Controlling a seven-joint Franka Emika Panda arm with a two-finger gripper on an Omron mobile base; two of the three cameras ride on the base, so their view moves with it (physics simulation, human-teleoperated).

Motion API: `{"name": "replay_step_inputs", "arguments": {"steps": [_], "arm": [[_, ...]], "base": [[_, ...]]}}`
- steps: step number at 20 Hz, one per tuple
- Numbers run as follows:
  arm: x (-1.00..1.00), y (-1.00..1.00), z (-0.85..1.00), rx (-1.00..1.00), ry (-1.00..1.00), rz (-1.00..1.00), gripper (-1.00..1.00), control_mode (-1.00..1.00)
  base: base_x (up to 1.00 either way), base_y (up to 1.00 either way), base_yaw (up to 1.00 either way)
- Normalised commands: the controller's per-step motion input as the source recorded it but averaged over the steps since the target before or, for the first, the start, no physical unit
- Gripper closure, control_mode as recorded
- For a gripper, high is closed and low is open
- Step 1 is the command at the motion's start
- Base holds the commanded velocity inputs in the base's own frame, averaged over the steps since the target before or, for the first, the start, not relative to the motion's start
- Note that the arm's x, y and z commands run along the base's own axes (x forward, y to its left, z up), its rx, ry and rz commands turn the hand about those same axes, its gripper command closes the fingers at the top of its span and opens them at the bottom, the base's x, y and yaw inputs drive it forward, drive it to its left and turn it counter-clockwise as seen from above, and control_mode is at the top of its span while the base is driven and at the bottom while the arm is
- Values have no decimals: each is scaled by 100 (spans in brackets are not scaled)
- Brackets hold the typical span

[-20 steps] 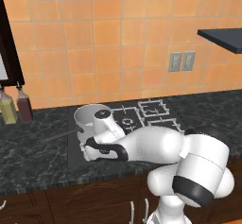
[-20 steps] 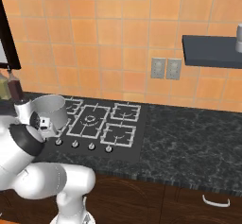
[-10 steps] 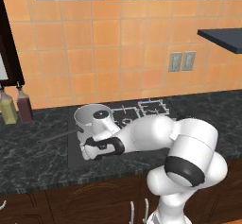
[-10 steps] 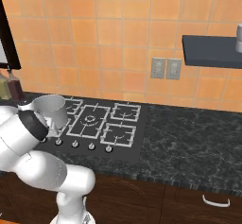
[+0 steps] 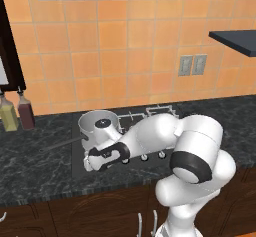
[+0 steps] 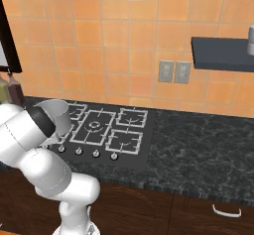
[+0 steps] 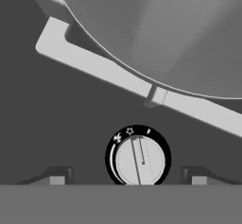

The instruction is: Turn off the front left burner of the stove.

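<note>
The knob [image 7: 140, 158] is seen straight ahead of the gripper [image 7: 126, 176], centred between its two parted fingertips [image 7: 57, 176] — the jaws are held open, gripping nothing. Just beyond the knob, the front left burner [image 7: 113, 74] is covered by a pot [image 7: 179, 29] on the stove [image 6: 134, 152].

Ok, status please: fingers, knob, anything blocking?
Gripper open, fingers either side of the knob, not touching. Pot on the front left burner; nothing between fingers and knob.
</note>
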Motion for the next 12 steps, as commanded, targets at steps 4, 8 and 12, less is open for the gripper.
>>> {"name": "replay_step_inputs", "arguments": {"steps": [4,8,12], "arm": [[0,9,-15,0,0,0,100,-100],[0,1,-16,0,0,0,100,-100],[0,-14,-8,0,0,0,100,-100]], "base": [[0,0,0],[0,0,0],[0,0,0]]}}
